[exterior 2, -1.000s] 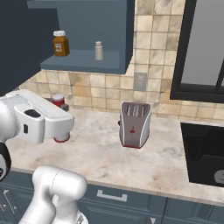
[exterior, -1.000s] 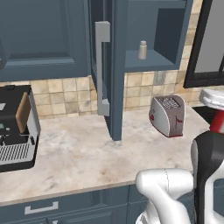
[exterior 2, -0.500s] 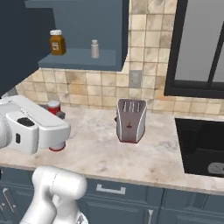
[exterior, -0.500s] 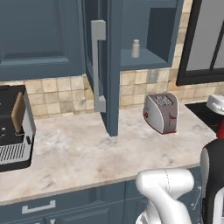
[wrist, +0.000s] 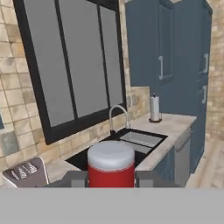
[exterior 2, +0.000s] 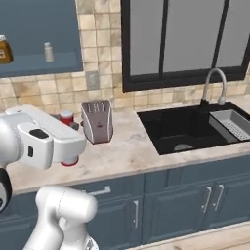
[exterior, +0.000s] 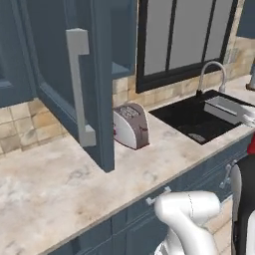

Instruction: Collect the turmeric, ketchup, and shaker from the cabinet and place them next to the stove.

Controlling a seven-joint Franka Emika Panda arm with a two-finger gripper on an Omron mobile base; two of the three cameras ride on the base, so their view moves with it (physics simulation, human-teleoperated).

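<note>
My gripper (wrist: 111,179) is shut on the ketchup (wrist: 111,164), a red bottle with a white cap that stands between the two fingers (wrist: 75,178). In the right base view the ketchup (exterior 2: 66,117) peeks out behind my white forearm, above the counter. The cabinet (exterior 2: 41,61) stands open, with the turmeric (exterior 2: 4,49) at the picture's left edge and the pale shaker (exterior 2: 47,51) on its shelf. The cabinet's open door (exterior: 99,84) with its long grey handle (exterior: 79,84) juts out over the counter. The stove is out of view.
A silver toaster (exterior: 130,125) (exterior 2: 96,121) stands on the marble counter (exterior: 55,184). To its right lie a black sink (exterior 2: 180,129) with a curved faucet (exterior 2: 215,85) and a grey rack (exterior 2: 234,123), under a dark-framed window (exterior 2: 185,39). A paper towel roll (wrist: 154,108) stands beyond.
Both base views have swung to the right: the coffee machine has left the picture and the sink and window have come in. The ketchup stays in my grip.
</note>
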